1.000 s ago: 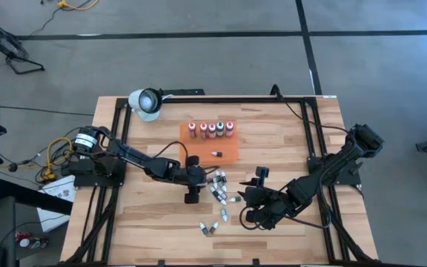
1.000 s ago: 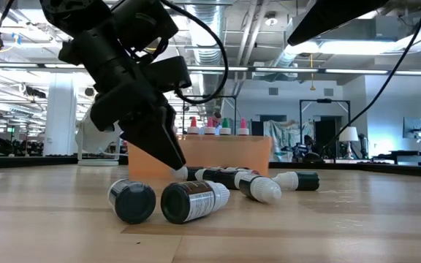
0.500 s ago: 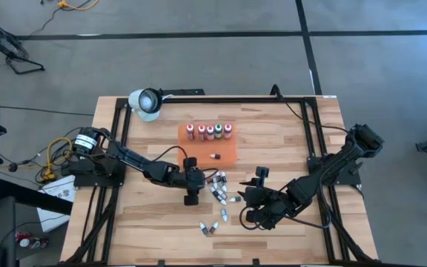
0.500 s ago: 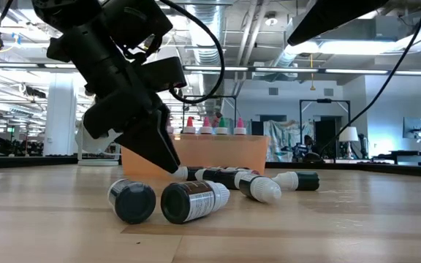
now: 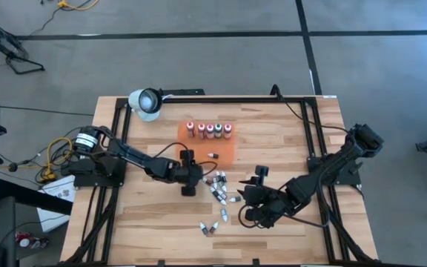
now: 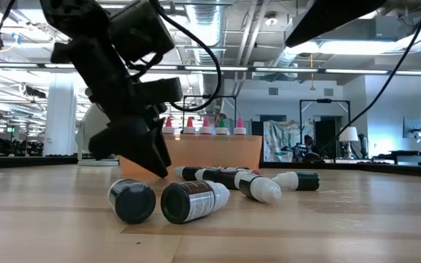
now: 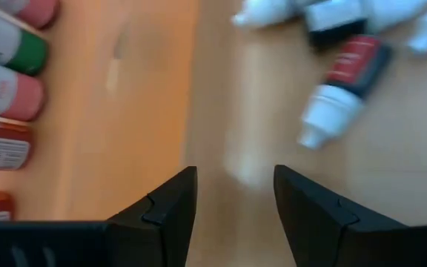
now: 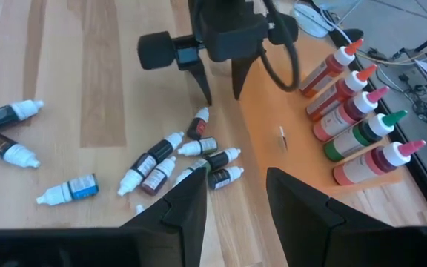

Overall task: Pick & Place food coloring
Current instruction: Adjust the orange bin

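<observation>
Small vials [image 5: 219, 188] lie tipped on their sides on the table [image 5: 147, 222], scattered just off the near edge of the orange tray [image 5: 228, 153]. Judging by look: light plastic, stiff body, round and smooth, so apt to roll or squirt out of a pinch. Best hold is across the middle of the body, fingers square to its length, not on the tapered white nozzle.

Looks: vials have white pointed caps with dark, red or blue labelled bodies [image 8: 150, 162]. Two more lie apart from the tray, toward the table's front edge [image 5: 210, 227]; in the low view these show as two dark rounds end-on [image 6: 131, 200]. One tiny piece lies on the tray itself [image 5: 214, 154].

Larger bottles [image 5: 210, 130] stand upright in a row of five along the far side of the tray: red, orange-red and one green, with coloured pointed tips [image 8: 358, 119].

Left gripper [image 5: 188, 175] sits low at the tray's near left corner, beside the vial pile. Fingers spread, nothing between them; in the left wrist view [image 7: 232, 194] bare wood and tray edge show in the gap, with a red-labelled vial [image 7: 343, 81] just beyond.

Right gripper [image 5: 252, 199] waits on the far side of the vial pile from the left gripper, well off the tray. Fingers apart, empty [image 8: 232, 194].
</observation>
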Tool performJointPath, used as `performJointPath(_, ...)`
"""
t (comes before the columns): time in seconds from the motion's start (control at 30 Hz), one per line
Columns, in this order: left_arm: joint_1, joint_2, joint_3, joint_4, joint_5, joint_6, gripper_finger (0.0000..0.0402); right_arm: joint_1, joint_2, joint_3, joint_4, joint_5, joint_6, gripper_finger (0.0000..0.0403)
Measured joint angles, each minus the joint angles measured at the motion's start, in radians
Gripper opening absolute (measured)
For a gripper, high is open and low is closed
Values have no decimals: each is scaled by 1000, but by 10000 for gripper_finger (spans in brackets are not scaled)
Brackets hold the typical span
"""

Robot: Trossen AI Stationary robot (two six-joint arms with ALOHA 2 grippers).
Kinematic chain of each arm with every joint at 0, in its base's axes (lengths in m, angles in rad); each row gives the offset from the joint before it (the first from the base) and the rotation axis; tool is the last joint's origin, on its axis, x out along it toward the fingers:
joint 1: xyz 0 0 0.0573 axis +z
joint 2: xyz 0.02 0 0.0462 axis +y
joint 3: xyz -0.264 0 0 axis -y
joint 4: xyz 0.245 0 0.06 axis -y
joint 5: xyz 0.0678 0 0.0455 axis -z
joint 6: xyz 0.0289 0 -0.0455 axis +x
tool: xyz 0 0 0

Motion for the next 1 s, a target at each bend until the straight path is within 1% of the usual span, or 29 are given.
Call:
performJointPath(0.17,41,0,0,23,-8,36,173,-5,0,0,0,0,1,133)
performJointPath(0.47,91,0,0,100,41,78,173,-5,0,0,0,-1,1,133)
performJointPath(0.63,121,0,0,144,69,82,173,-5,0,0,0,0,1,134)
performJointPath(0.87,172,0,0,157,71,82,173,-5,0,0,0,0,1,133)
performJointPath(1.0,199,0,0,188,90,82,173,-5,0,0,0,0,1,134)
